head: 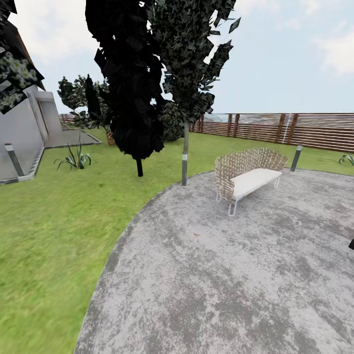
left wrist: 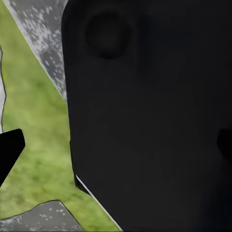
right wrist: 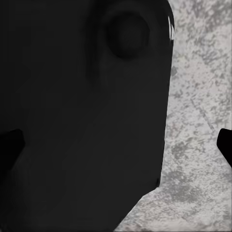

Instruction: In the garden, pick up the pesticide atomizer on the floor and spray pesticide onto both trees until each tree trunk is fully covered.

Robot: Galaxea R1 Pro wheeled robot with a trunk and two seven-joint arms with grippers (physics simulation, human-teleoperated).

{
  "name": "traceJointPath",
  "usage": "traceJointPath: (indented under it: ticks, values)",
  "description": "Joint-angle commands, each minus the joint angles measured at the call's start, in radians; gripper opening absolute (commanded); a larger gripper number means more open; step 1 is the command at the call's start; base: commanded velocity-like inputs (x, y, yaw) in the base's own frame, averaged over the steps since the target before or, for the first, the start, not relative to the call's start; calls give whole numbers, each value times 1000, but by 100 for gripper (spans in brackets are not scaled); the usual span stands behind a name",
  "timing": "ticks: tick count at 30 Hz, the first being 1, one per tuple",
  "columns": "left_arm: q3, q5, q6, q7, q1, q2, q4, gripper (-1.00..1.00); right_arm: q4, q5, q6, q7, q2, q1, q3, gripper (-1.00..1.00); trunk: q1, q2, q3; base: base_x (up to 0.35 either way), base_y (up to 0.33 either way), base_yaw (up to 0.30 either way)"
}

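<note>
While robot sits on the paved circle (head: 221,275), atomizer and thick-trunked trees aren't visible; bench (head: 248,177) at 1 o'clock. Both grippers spread, empty. Risk: heading for thin dark tree (head: 186,73) at 12 by mistake.

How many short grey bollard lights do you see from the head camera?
3. One short grey bollard light stands at the far left by the white house's paving; another stands in front of the thin tree trunk at the middle, and the third right of the wicker bench, at the paved circle's edge. Others may be hidden behind trees.

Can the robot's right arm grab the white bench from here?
Probably not. The bench sits far off across the grey paving, and the right claw points down beside the robot's dark body.
</note>
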Motion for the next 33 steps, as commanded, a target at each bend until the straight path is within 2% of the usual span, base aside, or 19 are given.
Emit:
traceJointPath:
  ticks: [1, 4, 9, 11, 21, 27, 28, 33]
  values:
    - [4, 2, 6, 0, 6, -6, 6, 100, -6, 0, 6, -3, 6, -6, 2, 100, 0, 0, 0, 0, 0, 0]
    - [3, 2, 23, 2, 10, -6, 23, 100, -16, 1, 10, -4, 21, -14, 2, 100, 0, 0, 0, 0, 0, 0]
    - [3, 6, 21, 4, 3, 2, 25, 100, -32, -1, 4, -5, 18, -17, 2, 100, 0, 0, 0, 0, 0, 0]
    - [13, 12, 17, 7, -3, 9, 13, 100, -37, 0, 3, -6, 16, -17, 2, 100, 0, 0, 0, 0, 0, 0]
    - [21, 21, -15, 18, -41, 62, -43, 100, -94, -2, -49, -6, -40, -20, -3, 100, 0, 0, 0, 0, 0, 0]
    - [18, 16, -48, 17, -76, 54, -77, 100, -128, -4, -83, -6, -74, -35, -6, 100, 0, 0, 0, 0, 0, 0]
    - [19, 19, -181, 17, -201, 56, -342, 100, -546, -4, -213, -5, -106, -75, -6, 100, 0, 0, 0, 0, 0, 0]
    - [24, 23, -188, 18, -212, 63, -339, 100, -556, -4, -217, -4, -105, -92, -7, 100, 0, 0, 0, 0, 0, -5]
